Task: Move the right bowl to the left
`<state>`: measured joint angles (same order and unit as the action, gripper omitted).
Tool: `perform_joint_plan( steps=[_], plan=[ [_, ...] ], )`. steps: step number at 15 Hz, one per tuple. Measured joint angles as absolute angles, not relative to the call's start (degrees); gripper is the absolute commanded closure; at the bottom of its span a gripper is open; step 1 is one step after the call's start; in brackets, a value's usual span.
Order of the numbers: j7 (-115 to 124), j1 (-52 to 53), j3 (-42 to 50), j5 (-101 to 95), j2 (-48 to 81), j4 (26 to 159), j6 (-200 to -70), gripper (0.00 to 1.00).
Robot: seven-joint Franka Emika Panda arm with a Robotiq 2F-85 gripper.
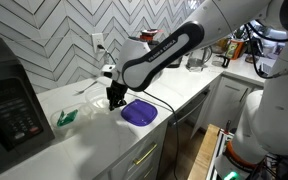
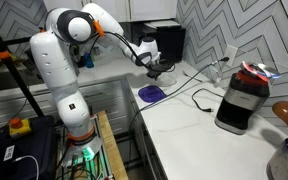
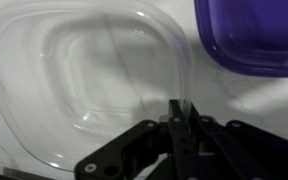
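The right bowl is a shallow, nearly translucent whitish bowl that fills the left of the wrist view. The purple bowl lies close beside it at the top right. My gripper is shut on the whitish bowl's near rim, and the thin rim shows between the two fingers. In both exterior views the gripper is down at the counter right beside the purple bowl. The whitish bowl blends into the white counter there.
A small green object lies on the counter near a black appliance. A cable runs across the counter to a dark appliance. A wooden spoon stands nearby. The tiled wall is behind.
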<state>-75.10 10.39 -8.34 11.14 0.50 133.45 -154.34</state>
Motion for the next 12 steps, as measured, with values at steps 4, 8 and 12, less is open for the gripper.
perform_joint_plan(
  steps=[4,8,12],
  plan=[
    [-75.47,10.02,-8.32,11.15,0.49,133.36,-150.97,0.38],
    [-75.35,9.63,-8.31,11.15,-0.53,132.91,-152.19,0.09],
    [-72.82,9.63,-8.23,11.15,-6.1,132.58,-153.68,0.03]
  ],
)
